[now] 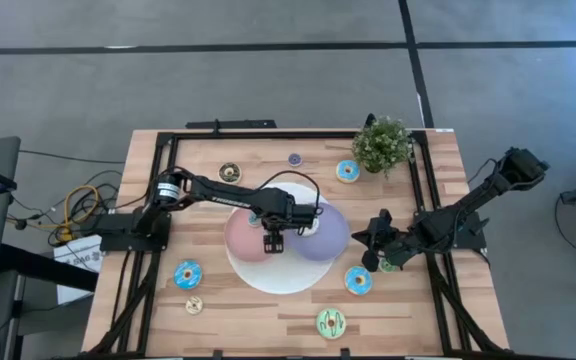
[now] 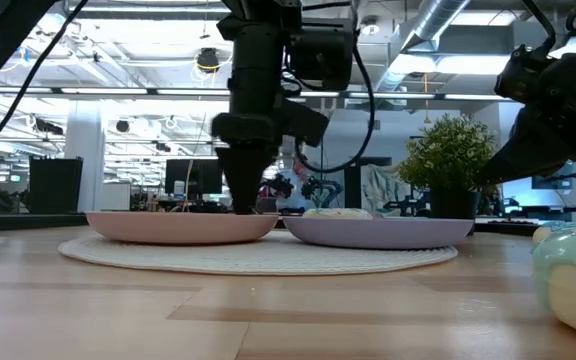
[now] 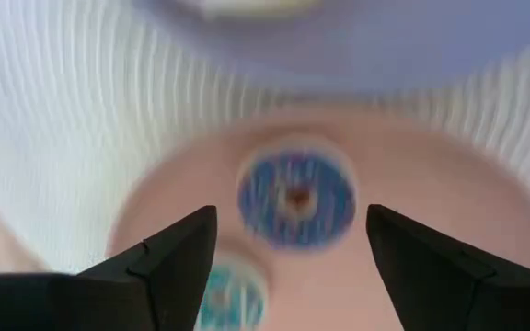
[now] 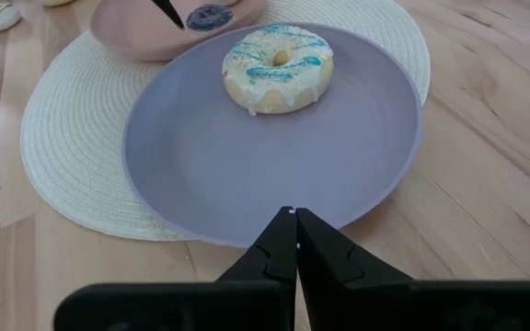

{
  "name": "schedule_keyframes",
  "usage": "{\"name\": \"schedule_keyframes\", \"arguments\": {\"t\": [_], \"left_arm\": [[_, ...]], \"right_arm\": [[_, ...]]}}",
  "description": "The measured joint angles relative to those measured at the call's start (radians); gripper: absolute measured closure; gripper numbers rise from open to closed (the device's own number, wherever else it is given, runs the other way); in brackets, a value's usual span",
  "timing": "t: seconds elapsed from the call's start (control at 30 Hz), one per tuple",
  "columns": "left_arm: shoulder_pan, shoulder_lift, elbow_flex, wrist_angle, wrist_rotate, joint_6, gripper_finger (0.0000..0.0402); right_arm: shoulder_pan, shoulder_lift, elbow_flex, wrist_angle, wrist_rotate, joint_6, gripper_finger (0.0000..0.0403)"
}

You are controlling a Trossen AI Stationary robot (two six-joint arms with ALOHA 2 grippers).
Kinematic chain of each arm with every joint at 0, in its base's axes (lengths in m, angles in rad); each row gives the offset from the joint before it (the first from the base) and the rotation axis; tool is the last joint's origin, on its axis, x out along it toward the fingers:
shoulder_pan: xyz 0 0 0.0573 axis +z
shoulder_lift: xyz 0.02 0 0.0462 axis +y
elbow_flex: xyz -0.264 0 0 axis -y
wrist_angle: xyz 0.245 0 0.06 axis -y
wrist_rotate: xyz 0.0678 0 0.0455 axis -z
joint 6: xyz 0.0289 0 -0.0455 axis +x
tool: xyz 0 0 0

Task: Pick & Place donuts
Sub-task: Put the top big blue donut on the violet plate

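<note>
My left gripper (image 1: 273,243) (image 3: 291,210) hangs open over the pink plate (image 1: 240,235), fingers pointing down on either side of a small blue-iced donut (image 3: 295,199) that lies flat on the plate. A second small, paler blue donut (image 3: 234,292) lies beside it. A large white donut with blue icing (image 4: 277,66) rests on the purple plate (image 4: 247,175). My right gripper (image 1: 371,238) (image 4: 294,213) is shut and holds nothing, just off the purple plate's right rim. Both plates sit on a round white mat (image 1: 268,275).
Loose donuts lie on the wood: brown (image 1: 230,172), small purple (image 1: 294,159), blue (image 1: 348,171), blue (image 1: 188,274), small tan (image 1: 194,305), blue (image 1: 358,281), green (image 1: 332,322), and one (image 1: 389,265) by my right gripper. A potted plant (image 1: 381,143) stands at the far edge.
</note>
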Motion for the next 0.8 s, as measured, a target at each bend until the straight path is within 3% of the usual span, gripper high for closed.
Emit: {"name": "schedule_keyframes", "arguments": {"t": [0.23, 0.47, 0.6, 0.8], "left_arm": [[0.013, -0.046, 0.066, -0.138, -0.01, -0.031, 0.0127], [-0.011, -0.268, -0.001, -0.19, -0.047, -0.094, 0.0127], [-0.068, -0.484, -0.183, -0.064, -0.133, -0.163, 0.0127], [-0.161, -0.848, -0.621, 0.343, -0.202, -0.267, 0.0127]], "right_arm": [[0.001, 0.0, 0.0, -0.004, -0.002, 0.002, 0.0402], [0.002, 0.0, 0.0, -0.002, -0.002, 0.003, 0.0402], [-0.003, 0.0, 0.0, 0.002, -0.002, 0.003, 0.0402], [-0.02, 0.0, 0.0, 0.003, -0.002, 0.003, 0.0402]]}}
